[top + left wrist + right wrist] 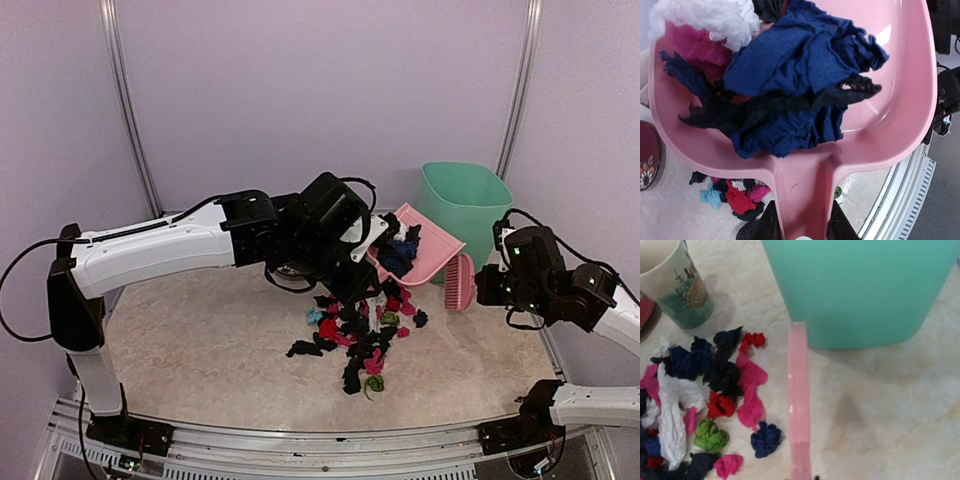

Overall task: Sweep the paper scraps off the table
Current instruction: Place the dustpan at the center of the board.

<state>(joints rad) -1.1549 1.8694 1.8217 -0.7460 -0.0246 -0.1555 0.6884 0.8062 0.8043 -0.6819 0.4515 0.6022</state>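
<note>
**Pink plastic scoop-shaped dustpan (425,245), loaded, held up beside mint-green plastic bin (465,205)**

Clamped on the dustpan's handle: the left gripper (802,227), one finger pressed against each side of the stem. Raised off the table and tilted, just left of the bin, with the far lip close to the bin's wall.

Heaped in the pan: crumpled paper scraps (790,85), mostly dark blue and black, with magenta and a white tuft at one far corner.

Of the bin's inside, only the upper wall showing; contents impossible to tell.

Scattered on the beige stone-mottled table (200,340), in front and to the left of the bin: many more paper scraps in a loose cluster, black, red, pink, blue, green and white.

Closed on a pink comb-like plastic brush (461,282): the right gripper (482,286). Brush on edge just in front of the bin's base; touching the tabletop or not, cannot tell.

Farther left of the bin: a pale printed cup (675,285) with a green base, upright, inside hidden. Beside the cluster: a dark red round plate (647,155).
</note>
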